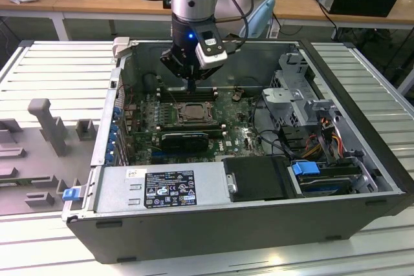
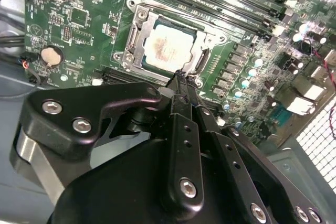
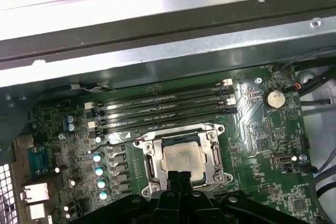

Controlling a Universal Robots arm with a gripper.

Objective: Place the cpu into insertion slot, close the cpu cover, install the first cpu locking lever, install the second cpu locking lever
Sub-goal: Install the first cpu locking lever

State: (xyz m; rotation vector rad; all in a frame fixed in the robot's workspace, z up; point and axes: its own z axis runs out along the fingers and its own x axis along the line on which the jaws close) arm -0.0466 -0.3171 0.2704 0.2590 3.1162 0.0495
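Observation:
The cpu (image 3: 181, 157) lies flat in the insertion slot (image 2: 203, 60) on the green board, its pale silver top (image 2: 168, 45) showing through the window of the cpu cover (image 3: 216, 156). The cover (image 2: 143, 31) lies down flat around the chip. My gripper (image 2: 181, 77) hangs just above the socket's edge, fingers pressed together with nothing visible between them. In the exterior view the gripper (image 1: 191, 88) points straight down inside the open computer case, a little behind the cpu (image 1: 192, 112). In the first wrist view the fingertips (image 3: 173, 176) overlap the cover's near edge.
Long black memory slots (image 3: 163, 106) run beside the socket toward the case wall (image 3: 168, 40). A coin battery (image 3: 273, 98) sits on the board. A long black card (image 1: 184, 139), a power supply (image 1: 162, 185) and a drive cage (image 1: 297, 88) crowd the case.

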